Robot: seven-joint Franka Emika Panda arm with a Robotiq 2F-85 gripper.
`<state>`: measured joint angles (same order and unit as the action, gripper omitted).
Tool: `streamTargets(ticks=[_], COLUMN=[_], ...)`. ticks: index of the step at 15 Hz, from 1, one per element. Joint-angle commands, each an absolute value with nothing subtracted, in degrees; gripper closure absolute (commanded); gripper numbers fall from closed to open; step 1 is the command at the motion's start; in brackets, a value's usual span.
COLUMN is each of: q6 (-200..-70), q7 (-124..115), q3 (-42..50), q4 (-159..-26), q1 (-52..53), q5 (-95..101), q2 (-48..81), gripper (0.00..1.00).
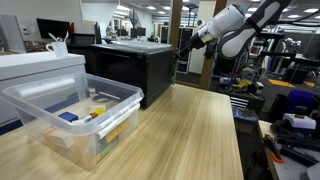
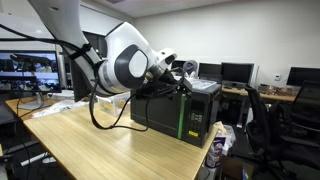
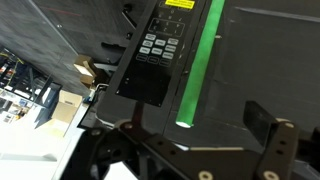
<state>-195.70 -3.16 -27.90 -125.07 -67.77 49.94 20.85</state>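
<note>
At the bottom of the wrist view, the gripper (image 3: 200, 150) is hovering with jaws spread wide, gripping nothing, facing the black microwave (image 3: 265, 60) and its keypad (image 3: 155, 45) at upper centre.

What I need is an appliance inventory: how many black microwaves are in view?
1. The black microwave stands at the far end of the wooden table, facing the open end effector; background clutter could hide others.

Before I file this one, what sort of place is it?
Probably an office or lab: monitors and a chair stand behind the table, which carries a microwave and a bin. The end effector hangs open by the microwave.
</note>
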Motion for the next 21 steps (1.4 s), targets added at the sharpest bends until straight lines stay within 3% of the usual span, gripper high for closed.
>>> streamTargets(ticks=[1, 8, 14, 15, 21], q6=[-196.8, -200.1, -197.9, -197.9, -197.9], q7=[-3.3, -2.8, -1.5, -3.0, -2.3], q3=[-27.7, -27.4, -39.1, -35.6, -37.2], q4=[-125.6, -127.6, -121.4, -123.1, -121.5], q1=[-67.8, -68.3, -77.9, -74.7, -75.9], q5=[49.8, 50.2, 50.9, 50.0, 50.5], q2=[21.0, 23.2, 31.2, 28.1, 30.0], gripper=[0.0, 0.0, 0.0, 0.0, 0.0])
